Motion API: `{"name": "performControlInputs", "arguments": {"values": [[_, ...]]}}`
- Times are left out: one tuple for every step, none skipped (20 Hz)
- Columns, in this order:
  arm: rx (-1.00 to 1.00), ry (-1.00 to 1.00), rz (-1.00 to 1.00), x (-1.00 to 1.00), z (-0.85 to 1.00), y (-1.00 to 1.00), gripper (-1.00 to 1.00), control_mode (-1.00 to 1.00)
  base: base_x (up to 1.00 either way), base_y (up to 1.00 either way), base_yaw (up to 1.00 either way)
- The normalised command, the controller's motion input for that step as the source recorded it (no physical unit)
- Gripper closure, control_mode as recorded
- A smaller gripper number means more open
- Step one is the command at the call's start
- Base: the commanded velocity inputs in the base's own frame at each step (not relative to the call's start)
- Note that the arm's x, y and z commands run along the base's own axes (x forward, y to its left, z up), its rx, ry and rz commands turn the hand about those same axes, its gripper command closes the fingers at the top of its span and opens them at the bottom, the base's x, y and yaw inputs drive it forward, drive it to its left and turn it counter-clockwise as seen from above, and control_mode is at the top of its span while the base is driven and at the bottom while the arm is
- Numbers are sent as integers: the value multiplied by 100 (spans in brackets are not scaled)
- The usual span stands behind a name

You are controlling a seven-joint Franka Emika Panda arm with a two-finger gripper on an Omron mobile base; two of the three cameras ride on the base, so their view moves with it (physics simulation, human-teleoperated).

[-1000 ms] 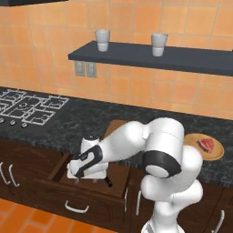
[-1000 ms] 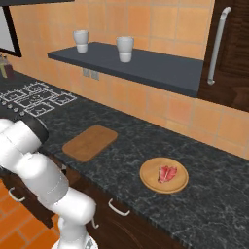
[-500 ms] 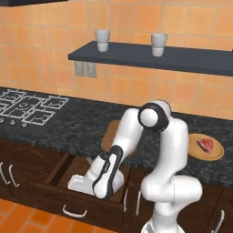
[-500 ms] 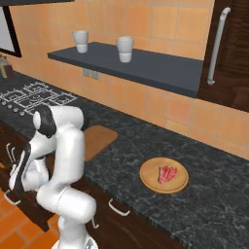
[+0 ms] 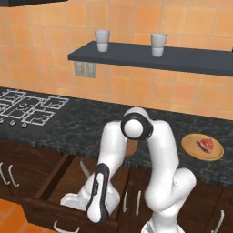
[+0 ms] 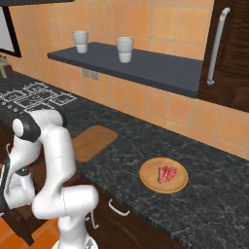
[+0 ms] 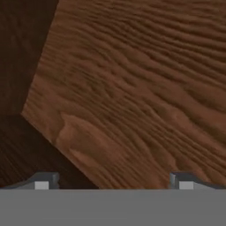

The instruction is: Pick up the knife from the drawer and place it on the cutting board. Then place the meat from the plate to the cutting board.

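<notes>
Arm reaching down into the open drawer (image 5: 68,173).
Gripper (image 7: 112,181) hanging wide open over bare wood; knife (image 5: 85,169) lying at 11 o'clock from the wrist.

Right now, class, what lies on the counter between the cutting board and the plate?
Nothing: in the right base view, bare dark counter separates the cutting board from the plate.
</notes>
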Motion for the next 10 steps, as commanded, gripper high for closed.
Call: {"name": "performControlInputs", "arguments": {"values": [[-29,5,12,19,86,73,-100,-100,0,0,0],[-31,4,12,40,94,58,-100,-100,0,0,0],[-32,4,11,71,100,34,-100,-100,0,0,0],[-39,5,7,91,100,14,-100,-100,0,0,0],[-43,8,8,100,100,0,-100,-100,0,0,0],[-44,8,9,100,100,0,-100,-100,0,0,0],[-40,7,9,94,100,0,-100,-100,0,0,0],[-35,11,6,100,100,-7,-100,-100,0,0,0],[-29,14,1,86,100,-8,-100,-100,0,0,0],[-28,13,1,55,100,-6,-100,-100,0,0,0]]}}
